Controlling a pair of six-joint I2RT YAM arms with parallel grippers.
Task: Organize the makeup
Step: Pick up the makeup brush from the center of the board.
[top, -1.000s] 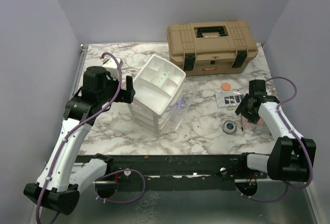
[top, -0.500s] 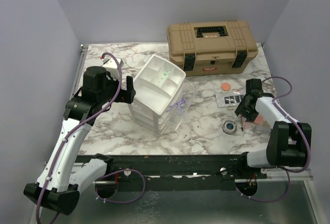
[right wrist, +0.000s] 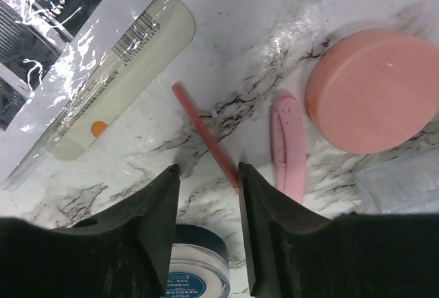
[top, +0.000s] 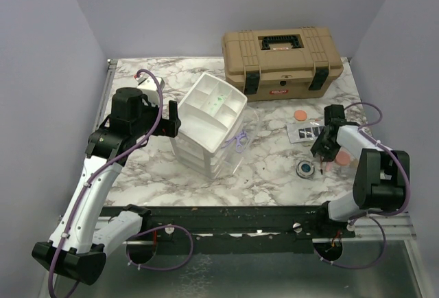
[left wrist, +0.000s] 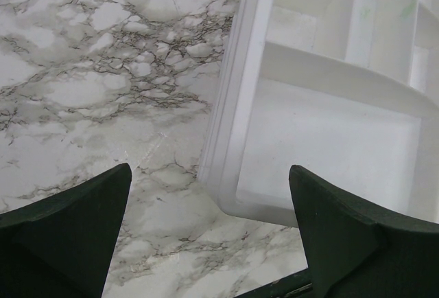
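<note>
Grey-veined white marble covers the table point(top: 274, 174); low over it the right fingers point(right wrist: 147, 229) stand narrowly parted and hold nothing; the middle of the thin pink pencil point(right wrist: 202, 132) lies in the gap between their tips, close against the finger on the tube's side, and whether it touches that finger cannot be told; the rest of the pencil runs slantwise away from the tips, flat on the table; behind the tips, in the same gap, the round blue-centred compact point(right wrist: 195, 274) shows its white rim; just beside the pencil lies the small pink tube point(right wrist: 287, 150), and just beside that a salmon round disc point(right wrist: 374, 88); on the pencil's other side sits a pale barcode strip point(right wrist: 120, 82) under clear wrap, with the dark pans of the clear palette point(top: 305, 132) past it; a second salmon disc point(top: 300, 115) lies beyond the palette; well apart, the left fingers point(left wrist: 68, 236) are spread wide and empty, one tip over bare marble, the other over a corner of the white drawer unit point(top: 209, 123) and its open top tray; a tan toolbox point(top: 281, 61) sits closed at the back of the table.
</note>
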